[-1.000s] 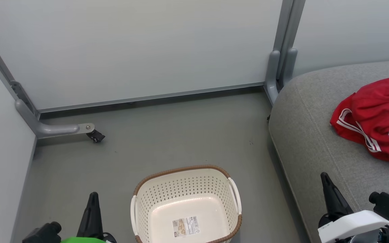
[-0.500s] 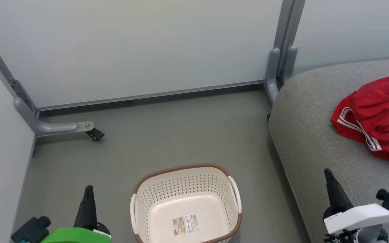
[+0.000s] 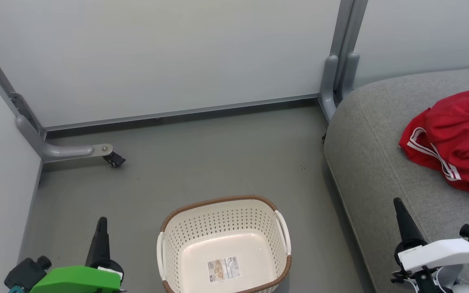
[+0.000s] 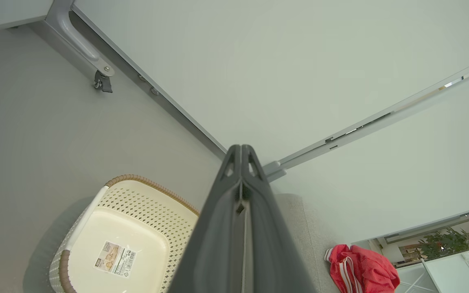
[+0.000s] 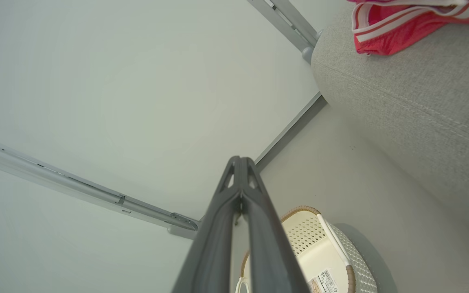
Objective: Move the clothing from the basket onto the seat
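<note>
**Clothing lies on the seat, both claws clenched**

The left gripper (image 3: 101, 223) is clenched. In its wrist view the two dark fingers press flat together from base to tip, with only a thin seam between them. It hangs over the grey floor (image 3: 218, 154) at the lower left of the head view, fingers pointing up the picture, just left of the basket (image 3: 218, 224) and apart from it. A green cover (image 3: 75, 278) sits on the arm behind it.

The right gripper (image 3: 399, 205) is clenched in the same way, its fingers meeting at the tip in its own wrist view. It stands at the lower right of the head view, over the near edge of the seat (image 3: 381, 162), with a white cover (image 3: 442, 252) on the arm behind it.

Between the two grippers the basket stands upright on the floor, brown rim uppermost, and the paper label (image 3: 223, 268) on its bottom lies in full view.

To the right of the basket the seat rises from the floor, rounded at the corner, with a stitched seam running along its edge. The clothing (image 3: 454, 138) rests on top of it as a crumpled red heap with white stripes, well apart from the basket and beyond the right gripper. Whether the heap is one piece or two cannot be told.

Pale wall panels (image 3: 177, 53) close off the space behind. A grey post (image 3: 340, 61) stands at the seat's far corner, and a caster (image 3: 114, 160) sits on the floor at the left.
</note>
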Motion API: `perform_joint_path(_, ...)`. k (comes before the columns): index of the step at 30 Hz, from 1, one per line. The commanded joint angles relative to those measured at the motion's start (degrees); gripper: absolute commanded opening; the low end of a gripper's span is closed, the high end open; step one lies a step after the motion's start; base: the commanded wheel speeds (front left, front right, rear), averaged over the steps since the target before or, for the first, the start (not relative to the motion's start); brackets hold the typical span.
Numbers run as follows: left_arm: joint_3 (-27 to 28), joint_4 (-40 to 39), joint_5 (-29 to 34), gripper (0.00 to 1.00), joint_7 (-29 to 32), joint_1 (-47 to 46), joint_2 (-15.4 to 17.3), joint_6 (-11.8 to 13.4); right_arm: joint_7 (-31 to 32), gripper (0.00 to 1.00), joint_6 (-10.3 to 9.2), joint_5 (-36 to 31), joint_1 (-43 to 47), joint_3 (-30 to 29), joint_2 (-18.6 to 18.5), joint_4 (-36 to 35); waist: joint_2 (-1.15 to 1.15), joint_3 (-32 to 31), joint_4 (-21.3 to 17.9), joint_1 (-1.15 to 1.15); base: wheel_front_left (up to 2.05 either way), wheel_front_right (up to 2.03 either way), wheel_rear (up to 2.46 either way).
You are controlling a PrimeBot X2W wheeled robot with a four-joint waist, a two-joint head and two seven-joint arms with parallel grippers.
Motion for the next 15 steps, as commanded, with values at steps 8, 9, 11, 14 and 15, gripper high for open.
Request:
perform_joint_path(8,1.25,0.40,-6.13,0.00,1.37,-2.79,0.57,-1.10,1.58,0.00,-0.02,5.98,-1.99,-0.92,-0.02,0.16,0.00,0.29,0.00,0.00,0.00,0.00,0.00)
perform_joint_path(9,1.34,0.48,-6.59,0.00,1.53,-2.94,0.58,-1.19,1.71,0.00,-0.03,6.49,-2.06,-0.99,0.00,0.21,0.00,0.32,0.00,0.00,0.00,0.00,0.00)
perform_joint_path(11,1.56,0.64,-7.76,0.00,1.77,-3.22,0.60,-1.27,1.98,0.00,-0.03,7.62,-2.20,-1.14,0.03,0.32,0.00,0.39,0.00,0.00,0.00,0.00,0.00)
perform_joint_path(14,1.90,0.92,-9.57,0.00,2.26,-3.57,0.61,-1.51,2.43,0.00,-0.03,9.38,-2.45,-1.37,0.10,0.55,0.00,0.50,0.00,0.00,0.00,0.00,0.00)
perform_joint_path(15,2.03,1.03,-10.12,0.00,2.39,-3.72,0.61,-1.62,2.63,0.00,-0.03,9.98,-2.57,-1.45,0.12,0.61,0.00,0.54,0.00,0.00,0.00,0.00,0.00)
